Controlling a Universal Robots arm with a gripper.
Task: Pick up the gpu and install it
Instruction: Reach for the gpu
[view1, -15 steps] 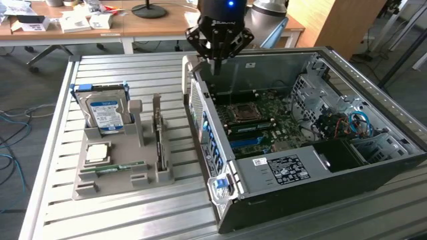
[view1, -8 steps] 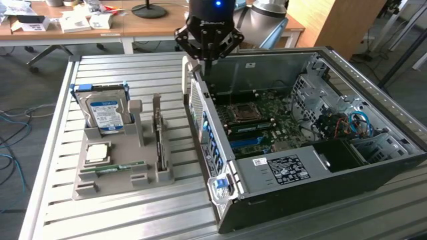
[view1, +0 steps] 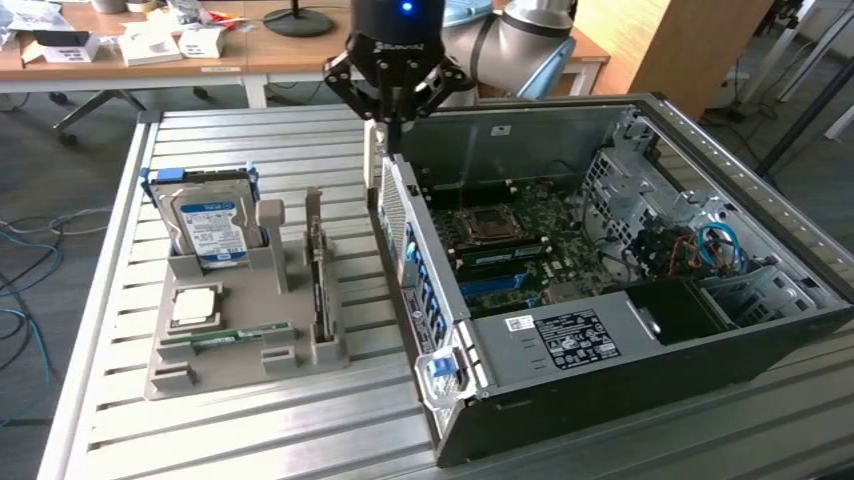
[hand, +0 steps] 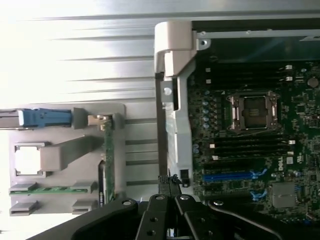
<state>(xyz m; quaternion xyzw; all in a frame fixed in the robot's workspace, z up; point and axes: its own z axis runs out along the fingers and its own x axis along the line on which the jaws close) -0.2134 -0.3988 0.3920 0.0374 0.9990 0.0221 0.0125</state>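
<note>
The gpu (view1: 318, 272) stands on edge in a slot of the grey holder tray (view1: 234, 375), its metal bracket end pointing to the far side. In the wrist view the gpu (hand: 107, 160) is a thin green-edged strip in the same tray. My gripper (view1: 391, 140) hangs above the far end of the open computer case's (view1: 641, 330) near wall, to the exterior view's right of the gpu and well apart from it. Its fingers (hand: 169, 182) are shut together with nothing between them. The motherboard (view1: 514, 240) lies exposed, with blue slots (hand: 230, 176).
The tray also holds a hard drive (view1: 214, 225) with a blue label, a CPU (view1: 196, 305) and a green RAM stick (view1: 227, 335). All rests on a slatted metal table (view1: 267, 430). A wooden desk (view1: 200, 55) with clutter stands behind.
</note>
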